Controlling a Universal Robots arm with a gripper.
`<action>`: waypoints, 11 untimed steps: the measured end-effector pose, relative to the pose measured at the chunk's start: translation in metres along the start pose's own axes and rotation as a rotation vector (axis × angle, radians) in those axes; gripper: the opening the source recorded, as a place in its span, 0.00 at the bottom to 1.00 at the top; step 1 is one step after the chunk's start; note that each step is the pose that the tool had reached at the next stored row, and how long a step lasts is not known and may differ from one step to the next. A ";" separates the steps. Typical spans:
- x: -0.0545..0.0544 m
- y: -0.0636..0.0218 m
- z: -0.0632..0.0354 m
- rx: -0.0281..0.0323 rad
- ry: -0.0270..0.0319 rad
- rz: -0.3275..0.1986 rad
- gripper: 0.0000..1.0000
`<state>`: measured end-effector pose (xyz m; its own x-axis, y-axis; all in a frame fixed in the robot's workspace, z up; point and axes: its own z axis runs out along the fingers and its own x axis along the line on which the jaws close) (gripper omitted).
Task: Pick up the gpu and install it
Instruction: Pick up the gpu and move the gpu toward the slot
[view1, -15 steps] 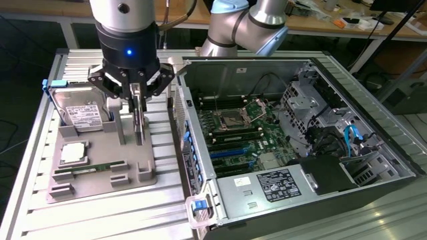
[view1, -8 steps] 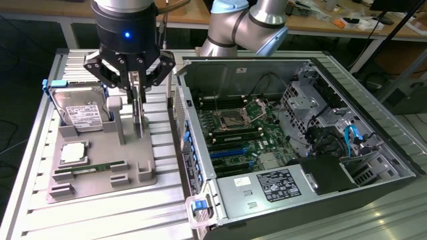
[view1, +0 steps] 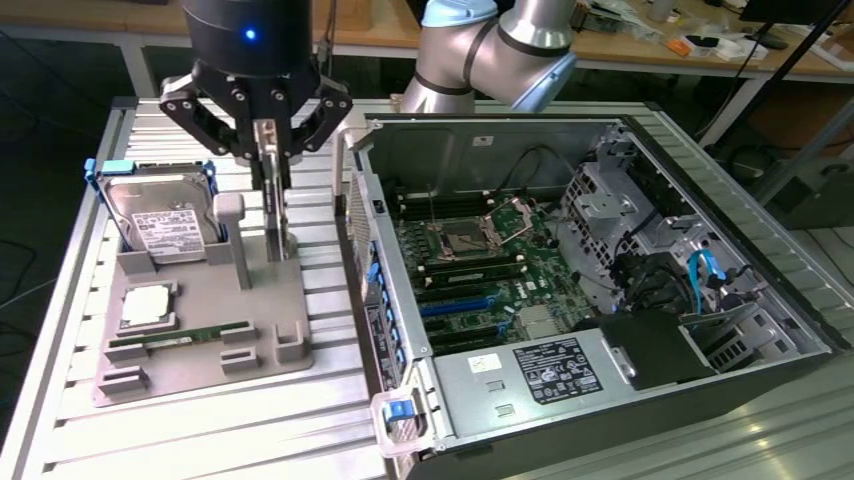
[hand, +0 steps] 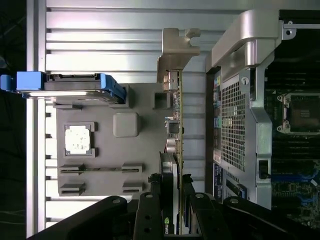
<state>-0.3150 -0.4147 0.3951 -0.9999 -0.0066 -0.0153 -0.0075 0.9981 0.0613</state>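
Note:
The gpu (view1: 278, 215) is a thin dark card standing on edge over the grey holder tray (view1: 274, 375), to the exterior view's left of the open computer case (view1: 400, 130). My gripper (view1: 271, 150) comes down from above and is shut on the card's upper edge. In the wrist view the gpu (hand: 175, 130) runs edge-on away from my gripper (hand: 171, 215), with its silvery bracket (hand: 177, 50) at the far end. Whether the card's lower edge still touches the tray I cannot tell. The motherboard (view1: 494, 265) with its blue slots (view1: 461, 305) lies exposed inside the case.
On the tray sit a silver hard drive (view1: 160, 225) in a blue-tabbed frame, a square processor (view1: 147, 305) and a green memory stick (view1: 180, 340). A grey post (view1: 234, 235) stands just beside the card. The case wall (hand: 235, 100) rises close to the card.

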 end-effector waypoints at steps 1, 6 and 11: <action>0.000 0.0001 -0.0026 0.0000 -0.0001 0.000 0.27; 0.000 0.0010 -0.0171 0.0000 0.0000 0.000 0.27; 0.000 0.0019 -0.0318 0.0000 0.0000 0.000 0.27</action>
<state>-0.3150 -0.4147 0.4270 -0.9999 -0.0066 -0.0153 -0.0075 0.9981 0.0613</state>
